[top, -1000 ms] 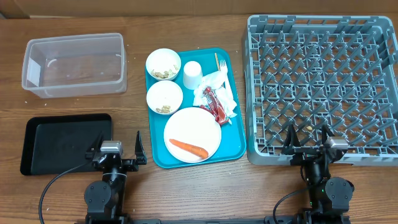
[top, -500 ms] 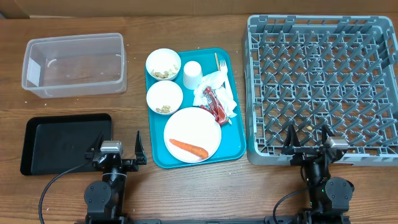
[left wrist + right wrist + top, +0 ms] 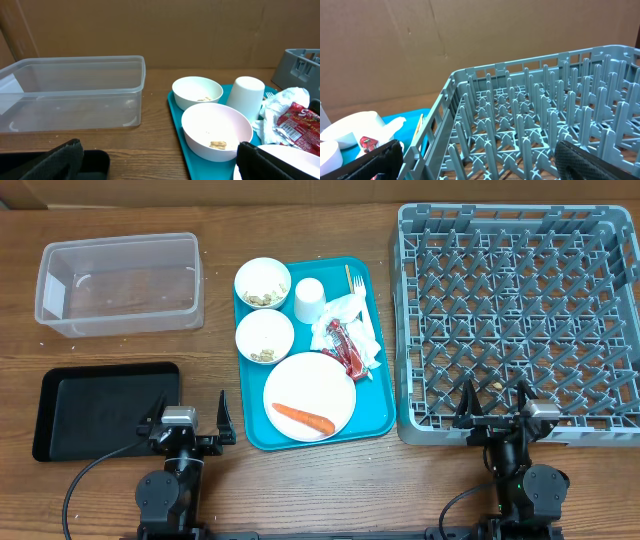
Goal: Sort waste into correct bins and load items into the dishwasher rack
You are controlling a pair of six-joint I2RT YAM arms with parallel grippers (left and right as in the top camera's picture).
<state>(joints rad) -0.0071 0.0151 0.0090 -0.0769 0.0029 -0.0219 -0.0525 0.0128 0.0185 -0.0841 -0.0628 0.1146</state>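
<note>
Overhead: left gripper and right gripper both spread wide, empty; carrot lies on plate

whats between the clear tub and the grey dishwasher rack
The teal tray, seen in the overhead view, holding the plate with the carrot, two bowls, the cup, napkins, wrapper and fork.

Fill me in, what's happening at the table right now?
Nothing is being handled. The left gripper and right gripper sit open and empty at the near edge. On the teal tray are the plate with the carrot, two bowls with crumbs, the cup, napkins, wrapper and fork. The clear tub, black tray and rack hold none of them yet.
</note>
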